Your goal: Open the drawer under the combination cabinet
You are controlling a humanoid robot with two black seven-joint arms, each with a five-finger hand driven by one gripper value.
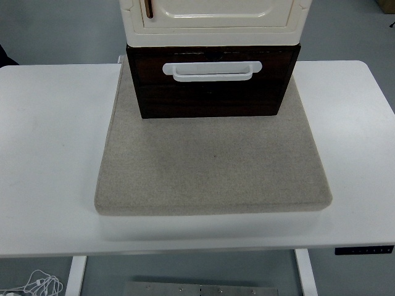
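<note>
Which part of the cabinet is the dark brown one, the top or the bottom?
The bottom part, the drawer, is dark brown with a white handle. The upper cabinet door above it is cream.

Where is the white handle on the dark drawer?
In the head view the white handle sits at the top middle, across the front of the dark drawer, just under the cream cabinet and above the grey mat.

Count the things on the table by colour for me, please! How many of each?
Cream: 1, the cabinet
Dark brown: 1, the drawer under it
White: 1, the drawer's handle
Beige: 1, the mat everything sits on
Total: 4
No robot hand is in the picture.
</note>
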